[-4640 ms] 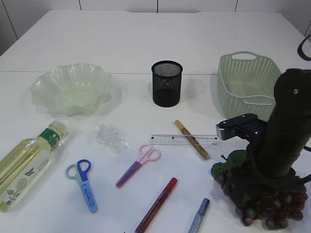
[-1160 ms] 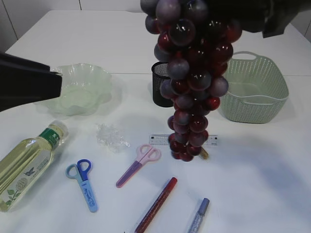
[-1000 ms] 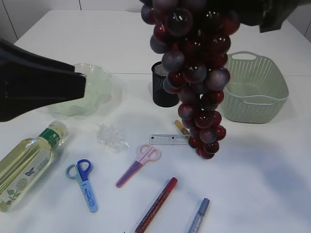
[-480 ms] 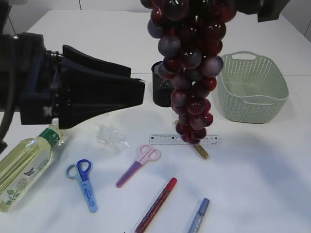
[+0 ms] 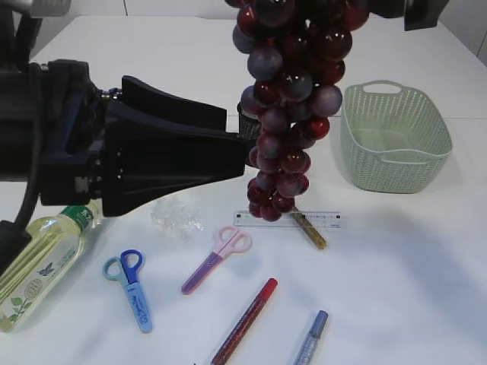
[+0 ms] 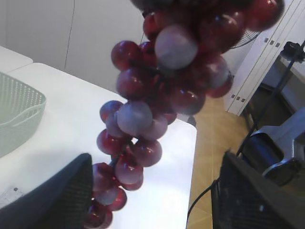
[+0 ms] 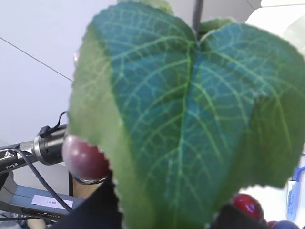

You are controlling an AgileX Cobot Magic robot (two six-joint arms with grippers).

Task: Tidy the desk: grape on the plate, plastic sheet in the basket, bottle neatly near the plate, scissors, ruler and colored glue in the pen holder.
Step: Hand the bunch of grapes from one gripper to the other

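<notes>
The left hand (image 6: 152,191) stands spread wide, its dark fingers (image 6: 52,195) flanking the hanging bunch of dark red plastic grapes (image 5: 293,106) without touching it. The right hand grasps the bunch from above, holding it high over the white counter (image 5: 396,258), between the black mesh pen holder (image 5: 245,122) and pale green woven basket (image 5: 392,141).

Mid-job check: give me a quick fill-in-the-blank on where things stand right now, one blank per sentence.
1. The grape bunch hangs in the air, not yet on the ____.
2. The left gripper has its jaws ____ beside the bunch.
3. The ruler lies flat on the ____.
4. The pink scissors lie between the blue scissors and the ____ glue pen.

Missing words: plate; open; table; red
</notes>
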